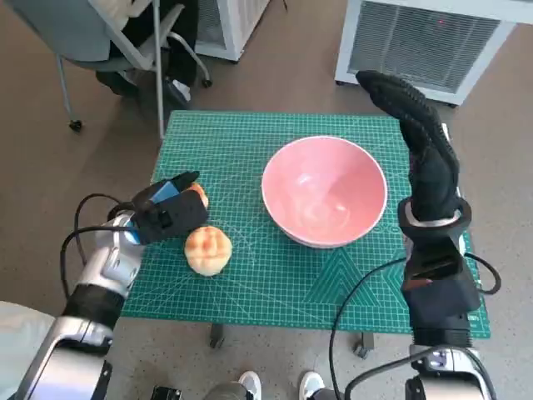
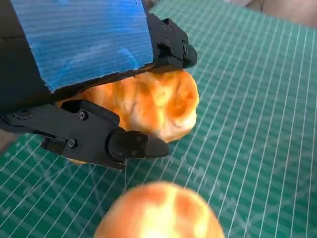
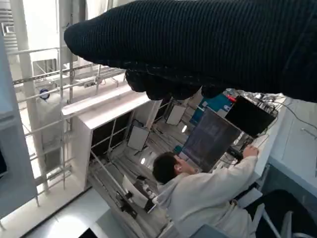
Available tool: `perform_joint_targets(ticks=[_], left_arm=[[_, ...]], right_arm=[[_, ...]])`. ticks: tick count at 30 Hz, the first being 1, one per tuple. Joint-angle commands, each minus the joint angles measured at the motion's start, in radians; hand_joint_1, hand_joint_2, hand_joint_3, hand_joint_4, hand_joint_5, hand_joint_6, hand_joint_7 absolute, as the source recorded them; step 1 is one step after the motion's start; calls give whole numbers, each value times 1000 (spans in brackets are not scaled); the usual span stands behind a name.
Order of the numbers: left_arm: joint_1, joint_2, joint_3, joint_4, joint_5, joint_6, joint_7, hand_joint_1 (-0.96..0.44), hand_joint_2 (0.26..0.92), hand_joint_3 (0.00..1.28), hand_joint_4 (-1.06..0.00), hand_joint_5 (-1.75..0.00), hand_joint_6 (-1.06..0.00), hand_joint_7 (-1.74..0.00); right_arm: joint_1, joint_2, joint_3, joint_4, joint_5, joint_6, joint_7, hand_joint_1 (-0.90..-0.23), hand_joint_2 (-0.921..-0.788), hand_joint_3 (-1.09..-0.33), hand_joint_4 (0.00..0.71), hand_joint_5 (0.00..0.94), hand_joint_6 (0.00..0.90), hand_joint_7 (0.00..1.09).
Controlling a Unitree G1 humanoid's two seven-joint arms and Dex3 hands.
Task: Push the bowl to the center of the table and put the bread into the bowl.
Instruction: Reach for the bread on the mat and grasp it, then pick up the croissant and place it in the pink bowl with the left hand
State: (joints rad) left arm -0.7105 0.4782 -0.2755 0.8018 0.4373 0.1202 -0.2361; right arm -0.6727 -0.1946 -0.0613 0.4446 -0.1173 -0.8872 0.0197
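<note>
The pink bowl (image 1: pixel 325 193) stands empty on the green mat (image 1: pixel 275 283), right of the middle. My left hand (image 1: pixel 166 212) lies at the mat's left edge and grips one bread roll (image 1: pixel 198 196), which shows golden between the black fingers (image 2: pixel 130 145) in the left wrist view (image 2: pixel 153 104). A second roll (image 1: pixel 208 249) lies free on the mat just beside that hand, blurred and close in the left wrist view (image 2: pixel 158 210). My gloved right hand (image 1: pixel 423 154) is raised to the right of the bowl, fingers stretched out and holding nothing; it does not touch the rim.
A grey chair (image 1: pixel 108 42) stands beyond the table's far left corner and a white slatted unit (image 1: pixel 433 42) at the far right. Cables (image 1: pixel 366 283) hang by my right forearm. Shoes (image 1: pixel 279 385) show below the near edge. A person in white (image 3: pixel 198 193) sits at a monitor.
</note>
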Motion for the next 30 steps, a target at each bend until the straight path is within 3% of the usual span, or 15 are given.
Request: perform_joint_targets(ticks=[1, 3, 8, 11, 15, 20, 30], left_arm=[[-2, -11, 1, 61, 2, -28, 36, -105, 921, 187, -622, -702, -535, -742], [2, -10, 9, 58, -8, -46, 46, -44, 921, 182, -615, -1058, -489, -1060], [4, -9, 17, 60, -16, -68, 56, -8, 921, 162, -621, -1256, -493, -1212], [4, -9, 18, 63, -16, -72, 57, -3, 921, 158, -623, -1282, -495, -1232], [30, 22, 85, -89, -81, -128, 42, 0, 921, 146, -614, -1282, -524, -1233], [55, 30, 126, -251, -107, -98, 22, 2, 921, 138, -613, -1292, -544, -1208], [71, 12, 172, -598, -69, -28, 56, 3, 920, 84, -667, -1222, -609, -1152]], right_arm=[[34, -6, 0, -9, 4, 17, 0, -564, -921, -742, 284, 7, -1, 692], [37, -5, 1, -14, 4, 20, 0, -564, -921, -742, 280, 5, -1, 692], [40, -5, 1, -20, 5, 24, 1, -564, -921, -743, 278, 4, -1, 692], [40, -5, 2, -21, 5, 26, 1, -564, -921, -744, 278, 4, -1, 692], [43, -2, 2, -16, 12, 27, 3, -564, -921, -744, 276, 3, -1, 692], [45, -3, 3, -20, 17, 30, 6, -565, -921, -744, 275, 2, -1, 692], [49, -2, 3, -25, 22, 36, 7, -565, -921, -744, 279, 4, -1, 691]])
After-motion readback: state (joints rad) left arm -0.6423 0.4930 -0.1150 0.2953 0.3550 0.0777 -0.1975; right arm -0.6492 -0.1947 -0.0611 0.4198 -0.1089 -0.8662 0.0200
